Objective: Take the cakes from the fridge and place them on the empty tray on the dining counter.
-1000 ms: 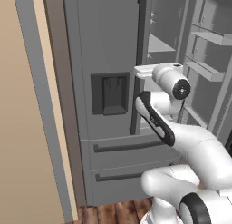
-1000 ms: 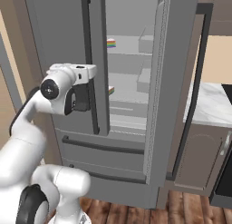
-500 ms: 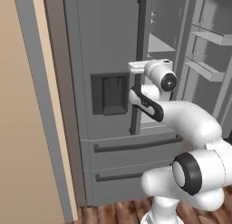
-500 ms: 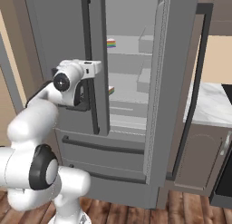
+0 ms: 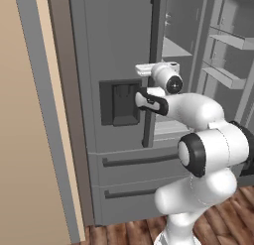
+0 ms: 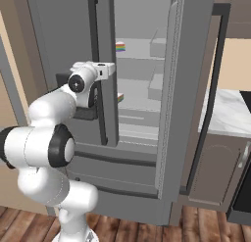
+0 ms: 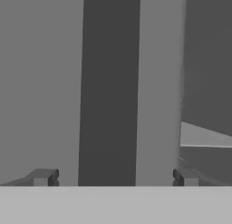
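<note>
Hand view looks straight at the closed left door of the fridge (image 7: pixel 41 82), with the gripper (image 7: pixel 113 177) spread wide: its two dark fingertips (image 7: pixel 44 177) stand far apart, one on each side of the door's long dark handle (image 7: pixel 108 82), and nothing is held between them. Whether the tips touch the door cannot be told.

From the left base view the gripper (image 5: pixel 144 101) sits at the handle (image 5: pixel 151 65) just beside the dark dispenser recess (image 5: pixel 119 102), about halfway up the fridge (image 5: pixel 109 40). Two drawer fronts (image 5: pixel 134 174) lie below it. A beige wall (image 5: pixel 25 140) stands to the left of the fridge.

From the right base view the right door (image 6: pixel 179 99) of the fridge stands open, showing pale shelves inside. One cake (image 6: pixel 120 46) with rainbow layers rests on an upper shelf, well above the hand. A second cake (image 6: pixel 120 97) shows as a small sliver on a lower shelf, mostly hidden by the edge of the closed door. Past the open door, a grey cabinet (image 6: pixel 215 172) with a pale marbled top stands on the right.
</note>
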Motion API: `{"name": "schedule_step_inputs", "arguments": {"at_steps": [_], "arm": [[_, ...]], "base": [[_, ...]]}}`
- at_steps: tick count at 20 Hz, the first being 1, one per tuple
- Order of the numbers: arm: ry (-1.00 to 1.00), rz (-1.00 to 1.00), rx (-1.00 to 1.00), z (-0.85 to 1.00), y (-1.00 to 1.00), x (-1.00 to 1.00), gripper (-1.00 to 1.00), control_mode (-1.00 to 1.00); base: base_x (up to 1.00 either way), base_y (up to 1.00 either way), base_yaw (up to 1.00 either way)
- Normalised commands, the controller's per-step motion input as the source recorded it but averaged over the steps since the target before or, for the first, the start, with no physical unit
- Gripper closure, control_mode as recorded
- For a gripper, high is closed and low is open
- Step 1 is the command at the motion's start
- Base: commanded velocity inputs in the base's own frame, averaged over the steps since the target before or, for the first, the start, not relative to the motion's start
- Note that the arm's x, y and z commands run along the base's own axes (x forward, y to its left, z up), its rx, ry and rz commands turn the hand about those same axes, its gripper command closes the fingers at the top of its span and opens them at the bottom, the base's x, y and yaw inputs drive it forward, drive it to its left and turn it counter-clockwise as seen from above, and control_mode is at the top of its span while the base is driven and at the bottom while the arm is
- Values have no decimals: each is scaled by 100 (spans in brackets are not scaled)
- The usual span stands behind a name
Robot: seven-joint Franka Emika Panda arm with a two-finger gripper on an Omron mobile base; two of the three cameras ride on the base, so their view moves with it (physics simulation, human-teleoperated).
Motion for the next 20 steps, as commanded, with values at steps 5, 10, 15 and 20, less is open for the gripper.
{"name": "schedule_step_inputs", "arguments": {"at_steps": [5,10,15,20], "arm": [[0,0,0,-5,0,64,-100,-100],[2,0,0,-1,5,64,-100,-100],[14,0,2,0,9,59,100,-100],[33,26,12,-2,84,0,100,-100]], "base": [[0,0,0],[0,0,0],[0,0,0],[0,0,0]]}}
